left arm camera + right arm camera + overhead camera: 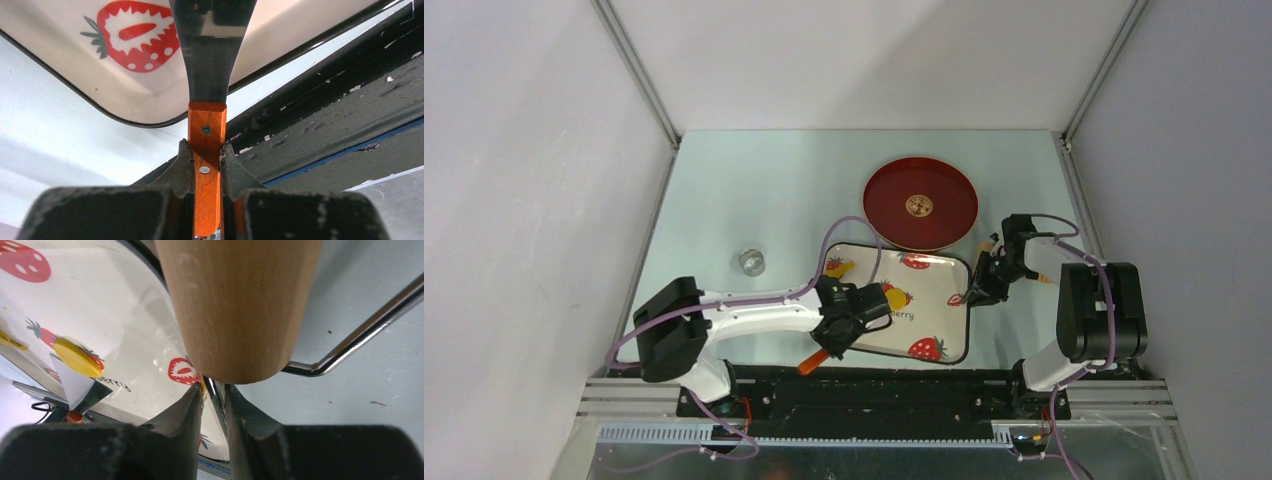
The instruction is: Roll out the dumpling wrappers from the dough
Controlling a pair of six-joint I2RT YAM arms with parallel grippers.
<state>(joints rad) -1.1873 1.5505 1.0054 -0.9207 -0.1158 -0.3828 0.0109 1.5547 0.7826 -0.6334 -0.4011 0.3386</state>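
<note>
Top: dough [873, 297] on tray [944, 300], 9 o'clock side, beside left gripper [842, 335] | Left wrist: jaws clamped on scraper [207, 100] handle, blade cut off at 12 | Right wrist: right gripper [212, 387] nearly closed under rolling pin [235, 310], hold unclear.

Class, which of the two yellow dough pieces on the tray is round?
The flat disc near the tray's middle; the scrap near its far-left corner is thin and curved.
</note>
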